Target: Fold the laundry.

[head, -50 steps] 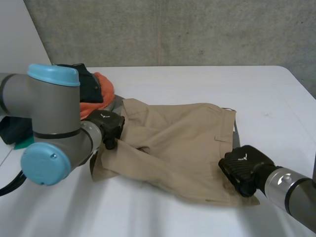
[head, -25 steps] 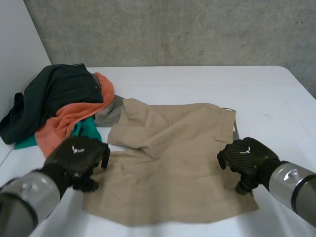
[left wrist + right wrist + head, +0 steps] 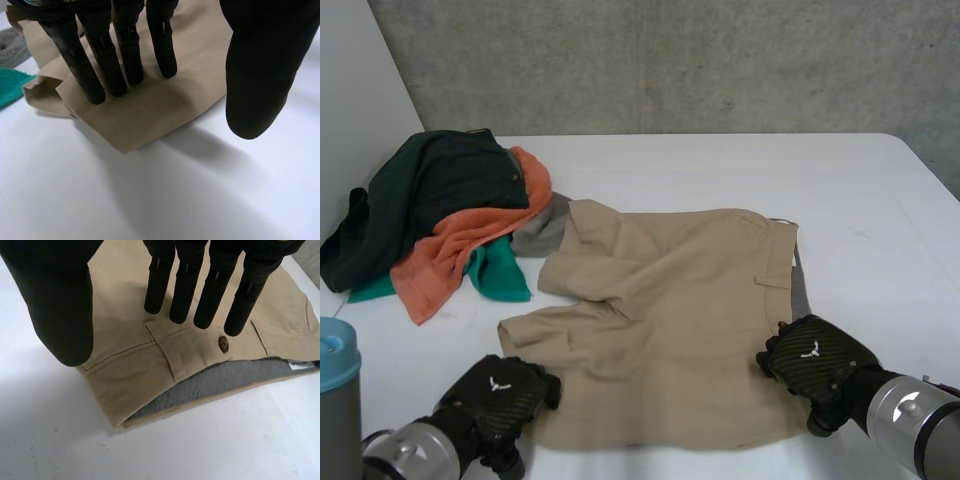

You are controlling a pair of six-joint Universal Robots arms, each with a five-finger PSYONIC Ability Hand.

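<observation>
The khaki shorts (image 3: 670,310) lie flat on the white table, waistband to the right. My left hand (image 3: 500,397) is at their near left corner, open. In the left wrist view its straight fingers (image 3: 130,45) hover over the khaki hem corner (image 3: 145,110), thumb held apart, nothing pinched. My right hand (image 3: 815,357) rests at the near right corner by the waistband, open too. In the right wrist view its fingers (image 3: 200,285) point straight over the waistband (image 3: 130,360), close to a brown button (image 3: 223,343) and the grey lining (image 3: 200,390).
A pile of clothes sits at the back left: a dark green garment (image 3: 430,195), an orange one (image 3: 455,250), a teal one (image 3: 495,270) and a grey piece (image 3: 542,230) touching the shorts. A teal edge (image 3: 12,85) lies beside the shorts' hem. Bare table (image 3: 720,170) stretches behind.
Both hands have let go of the shorts and opened. The left arm drew back from the pile to the near edge, and the shorts' near half now lies spread flat.
</observation>
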